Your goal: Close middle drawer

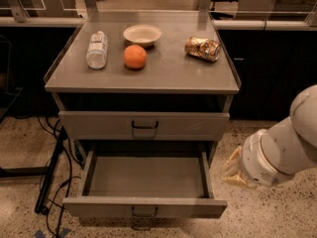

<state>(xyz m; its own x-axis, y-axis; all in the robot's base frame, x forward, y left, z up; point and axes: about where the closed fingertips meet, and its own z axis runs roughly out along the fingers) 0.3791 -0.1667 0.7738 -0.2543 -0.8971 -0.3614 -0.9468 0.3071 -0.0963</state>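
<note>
Middle drawer [146, 180] gapes open; pincer [232, 171] beside its right edge.

My single camera sits high in front of the flat grey metal bench [168, 78], tilted steeply down and facing its front edge. It is close enough that the bench top and the pulled-out wide grey metal middle drawer [178, 207] fill most of the view. My beige end effector [232, 171] shows low, below the bench's front right corner.
</note>
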